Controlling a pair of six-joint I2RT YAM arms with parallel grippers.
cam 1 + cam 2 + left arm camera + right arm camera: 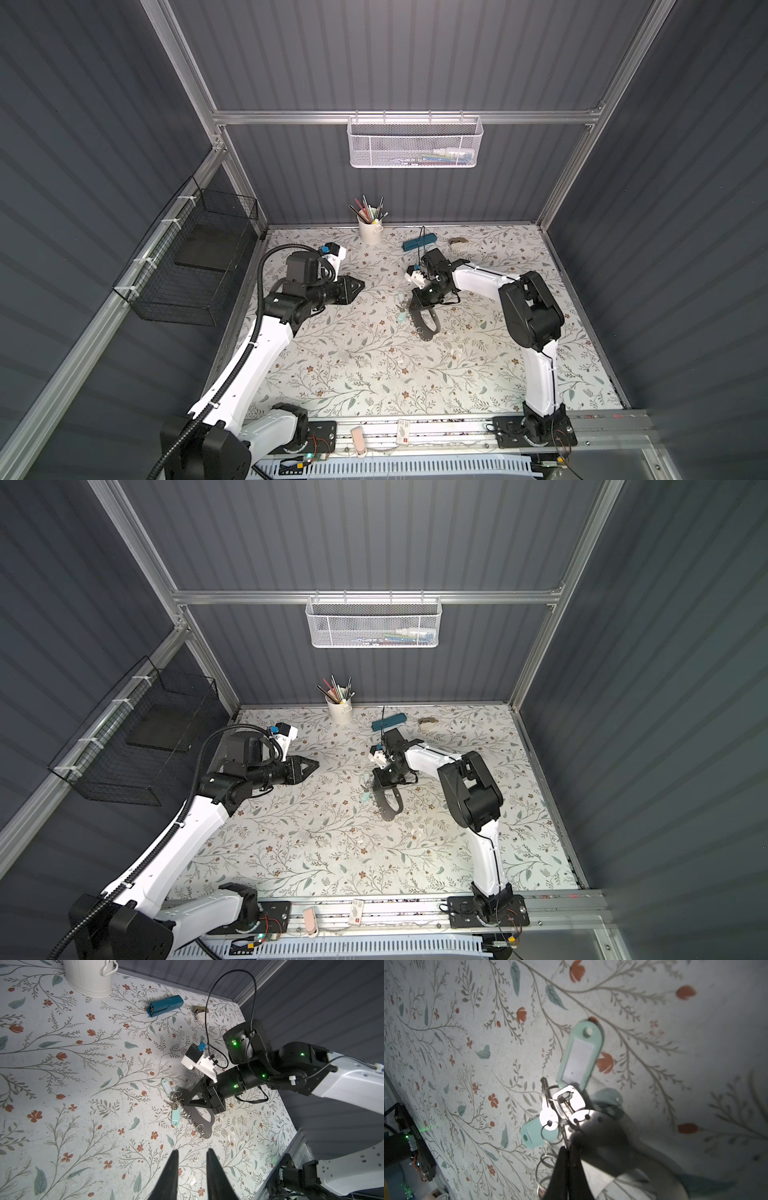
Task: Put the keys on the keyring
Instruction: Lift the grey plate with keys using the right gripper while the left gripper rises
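The keyring [206,1133], a flat dark-grey plate with split rings along one edge, lies on the floral table right of centre in both top views [427,333] [389,812]. The keys [174,1103] with mint-green tags [581,1057] [533,1134] cluster at its far end, their rings overlapping the plate [602,1136]. My right gripper [568,1148] [182,1103] [411,308] is shut, its tips pressed at the plate's ringed edge beside the keys. Whether a ring is pinched I cannot tell. My left gripper [192,1151] [359,284] hovers left of them, open a little and empty.
A white cup of pencils [370,232], a dark-teal case [419,242] and a small beige object [459,242] sit along the back edge. A black wire basket [195,257] hangs on the left wall, a white mesh basket [415,141] on the back rail.
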